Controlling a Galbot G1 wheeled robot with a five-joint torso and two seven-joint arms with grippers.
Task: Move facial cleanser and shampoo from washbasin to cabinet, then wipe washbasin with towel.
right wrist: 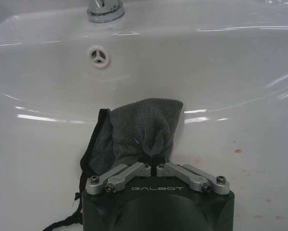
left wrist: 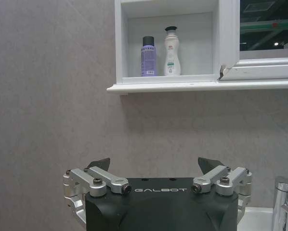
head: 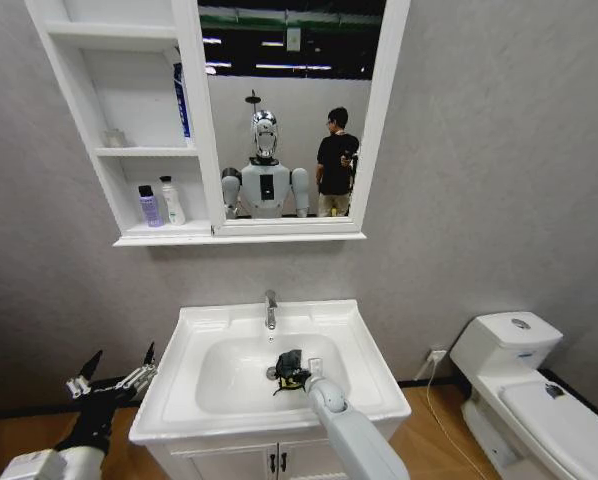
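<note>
The white washbasin (head: 364, 345) sits in the middle of the head view, its chrome tap (head: 271, 310) at the back. My right gripper (head: 297, 380) reaches down into the bowl, shut on the dark grey towel (head: 287, 362), which lies bunched near the middle of the bowl beyond the closed fingers (right wrist: 129, 171). My left gripper (head: 121, 360) hangs open to the left of the basin, facing the wall (left wrist: 157, 166). A purple bottle (head: 150, 206) and a white bottle (head: 172, 201) stand side by side on the cabinet's (head: 129, 152) lowest shelf; I cannot tell which is the shampoo.
A blue tube (head: 182, 100) and a small glass (head: 114, 138) stand on the cabinet's middle shelf beside the mirror (head: 289, 110). A white toilet (head: 519, 370) is at the right. The vanity doors (head: 269, 462) are under the basin.
</note>
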